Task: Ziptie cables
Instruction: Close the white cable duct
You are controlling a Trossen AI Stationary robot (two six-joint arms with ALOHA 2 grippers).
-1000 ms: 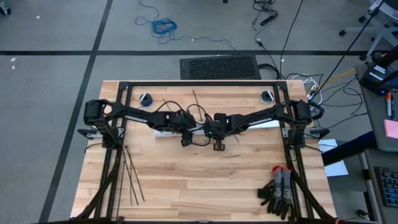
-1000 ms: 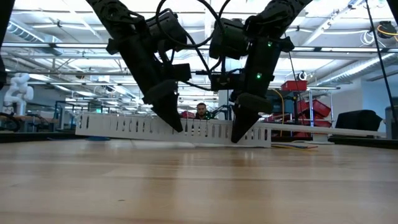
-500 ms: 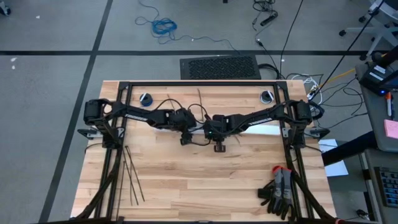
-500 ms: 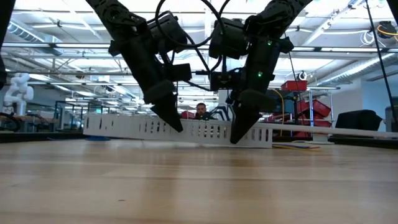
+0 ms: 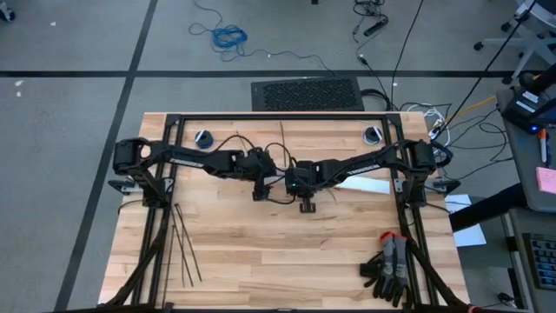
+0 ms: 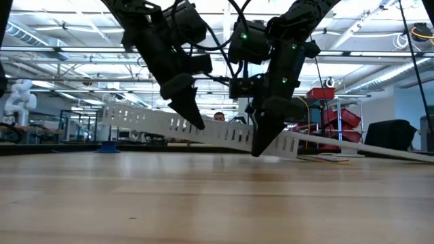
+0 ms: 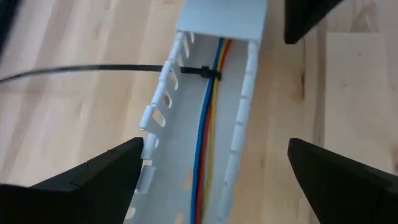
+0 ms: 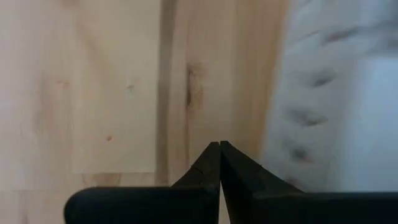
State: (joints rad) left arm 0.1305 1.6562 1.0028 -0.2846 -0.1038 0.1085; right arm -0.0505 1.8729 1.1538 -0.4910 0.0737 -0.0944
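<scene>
Mid-table toward the far edge, 2 zipties (image 7: pixel 186 70) already bind the cables (image 7: pixel 208 130) inside the duct (image 7: pixel 221 25). Left gripper (image 7: pixel 214 171) wide open, empty, straddling the duct; right gripper (image 8: pixel 219 163) shut, empty. Next: fetch another ziptie.

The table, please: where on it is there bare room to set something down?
Bare wood spans the near middle of the table, between the zipties at its left edge and the gloves at its right. The far middle is crowded: both tools, left and right, meet over the duct.
</scene>
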